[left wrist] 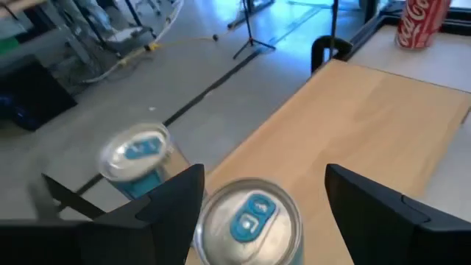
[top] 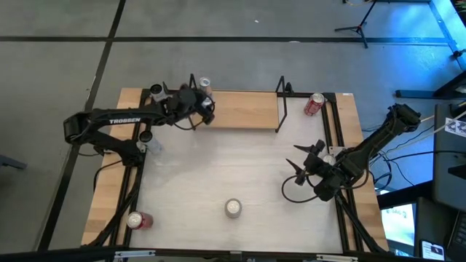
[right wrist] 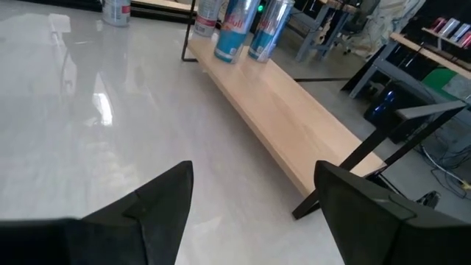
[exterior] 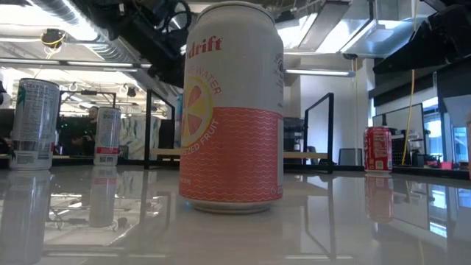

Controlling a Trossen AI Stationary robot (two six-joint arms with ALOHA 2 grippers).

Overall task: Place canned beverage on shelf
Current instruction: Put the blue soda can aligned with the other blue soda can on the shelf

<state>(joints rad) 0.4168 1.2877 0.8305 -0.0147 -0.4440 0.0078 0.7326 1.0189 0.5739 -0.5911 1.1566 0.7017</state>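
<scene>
A silver can with a blue tab [left wrist: 250,219] stands upright on the left end of the shelf [left wrist: 368,125], a light-wood board in a black frame. My left gripper [left wrist: 263,177] is open over that can, one finger on either side of its top, and I see no touch. A second silver can [left wrist: 136,151] stands just beyond it. In the high view my left gripper [top: 204,105] is at the shelf's [top: 244,109] left end. My right gripper [top: 302,161] waits open over the table's right side.
A red can [top: 314,104] stands on the table just right of the shelf. A pink-and-white can [top: 233,208] stands near the front middle, and a red can [top: 138,220] stands at the front left. More cans [top: 156,92] [top: 145,138] stand by the left arm.
</scene>
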